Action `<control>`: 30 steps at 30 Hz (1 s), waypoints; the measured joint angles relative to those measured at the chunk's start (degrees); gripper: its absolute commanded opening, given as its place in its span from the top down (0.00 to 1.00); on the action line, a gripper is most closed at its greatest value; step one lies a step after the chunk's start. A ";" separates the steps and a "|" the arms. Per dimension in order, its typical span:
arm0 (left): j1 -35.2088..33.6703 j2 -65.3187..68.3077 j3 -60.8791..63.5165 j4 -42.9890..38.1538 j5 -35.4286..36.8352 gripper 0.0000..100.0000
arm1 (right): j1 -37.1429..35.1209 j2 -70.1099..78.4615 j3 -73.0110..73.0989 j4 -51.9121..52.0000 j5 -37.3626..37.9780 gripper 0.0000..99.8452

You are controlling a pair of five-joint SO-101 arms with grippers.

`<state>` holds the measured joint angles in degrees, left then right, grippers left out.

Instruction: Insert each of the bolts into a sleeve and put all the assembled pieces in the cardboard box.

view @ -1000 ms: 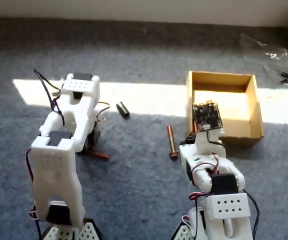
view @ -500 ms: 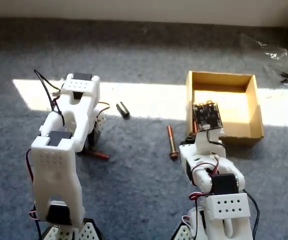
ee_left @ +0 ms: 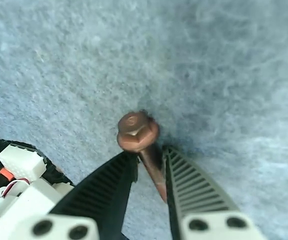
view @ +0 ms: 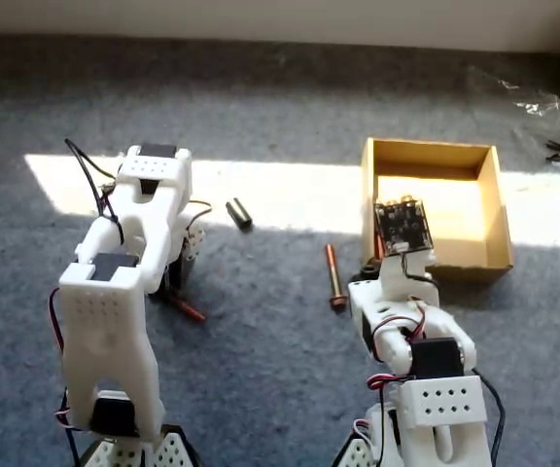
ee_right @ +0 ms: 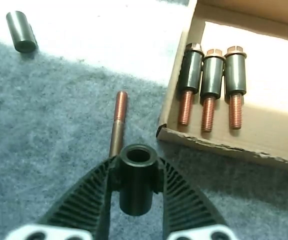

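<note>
Presently: left gripper (ee_left: 150, 156) closing on copper hex-head bolt (ee_left: 137, 133); right gripper (ee_right: 135, 165), well apart, clamped black cylindrical sleeve (ee_right: 135, 187) lengthwise, bore exposed.

left arm (view: 115, 292): over bolt (view: 188, 309) | loose sleeve (view: 238, 213): sunlit carpet | loose bolt (view: 333, 276): between the 2 arms | right arm (view: 406, 292): beside cardboard box (view: 495, 209)

Grey-blue carpet (view: 280, 88), a bright band of sunlight (view: 290, 190) across it, pale wall strip (view: 261, 15) behind.
</note>
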<state>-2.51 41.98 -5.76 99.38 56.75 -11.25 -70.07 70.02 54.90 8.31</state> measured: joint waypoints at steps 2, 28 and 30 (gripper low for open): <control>0.00 0.00 0.00 0.00 0.00 0.93 | 0.00 0.00 0.00 0.00 0.00 1.00; -0.35 1.85 -7.21 0.79 -40.18 0.93 | 0.00 0.00 0.00 0.00 0.00 1.00; -0.35 2.02 -8.18 0.88 -44.92 0.93 | 0.00 0.00 0.00 0.00 0.00 1.00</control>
<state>-2.86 44.00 -13.93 100.26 11.82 -11.25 -70.07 70.02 54.90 8.31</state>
